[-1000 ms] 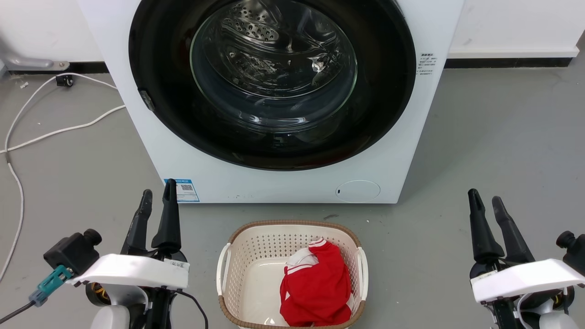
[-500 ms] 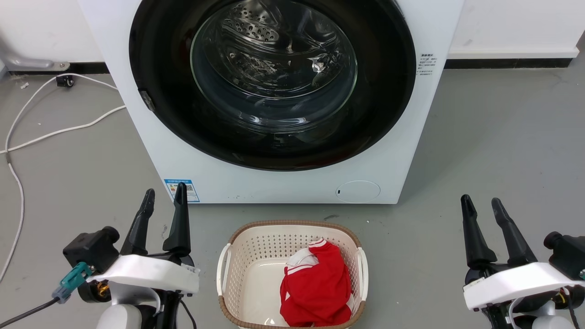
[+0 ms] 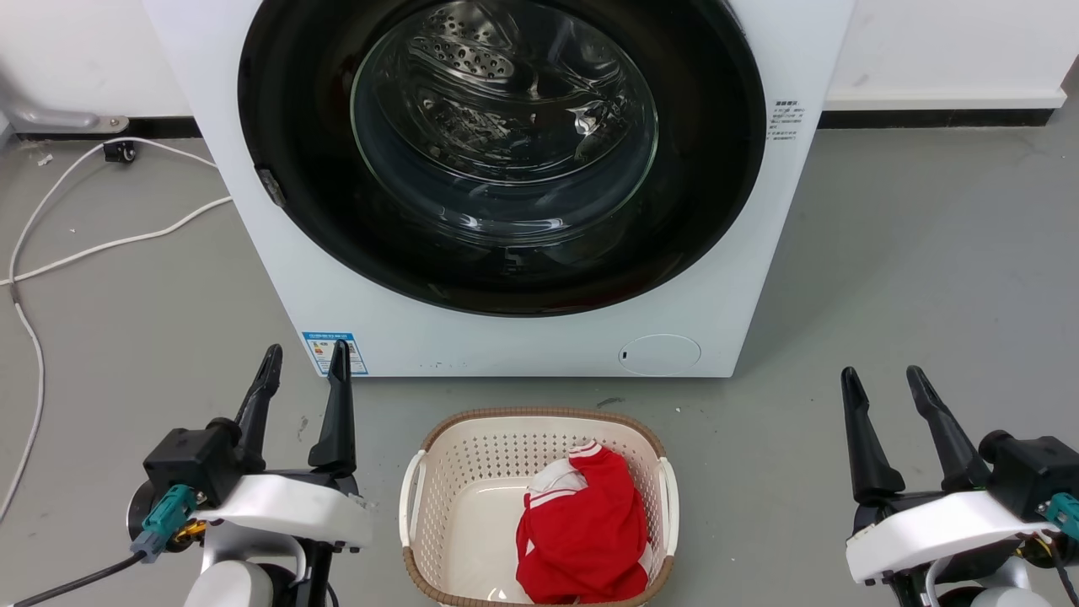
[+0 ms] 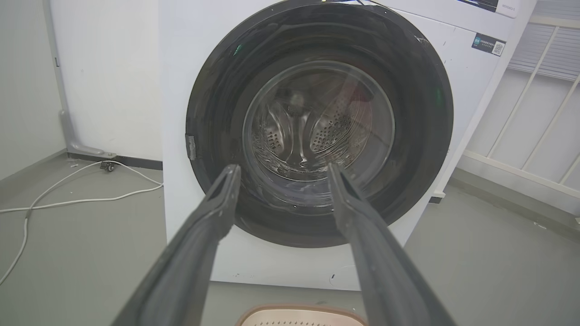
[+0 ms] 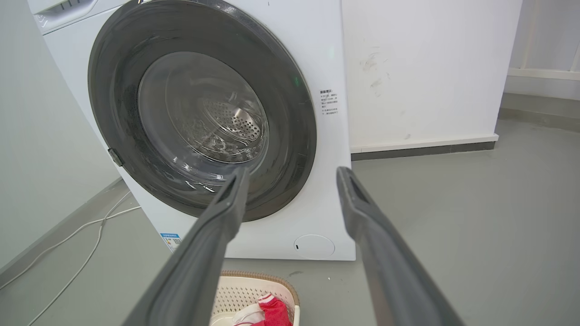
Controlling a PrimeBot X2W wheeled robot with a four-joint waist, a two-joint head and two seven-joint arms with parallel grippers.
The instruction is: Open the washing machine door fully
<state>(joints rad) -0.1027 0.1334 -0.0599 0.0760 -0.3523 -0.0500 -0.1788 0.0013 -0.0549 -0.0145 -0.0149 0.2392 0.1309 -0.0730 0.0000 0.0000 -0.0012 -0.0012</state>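
We log one large round glossy black washing machine door [image 3: 506, 143], closed flush on the big white front-loading washing machine [image 3: 523, 337], with our left gripper [image 3: 305, 352] and right gripper [image 3: 880, 375] both spread apart, empty, well short of it.

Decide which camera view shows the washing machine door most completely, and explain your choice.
The left wrist view: the whole round washing machine door appears nearly face-on, with the left gripper overlapping only its lower part. The head view cuts off the door's top; the right wrist view shows it at an angle.
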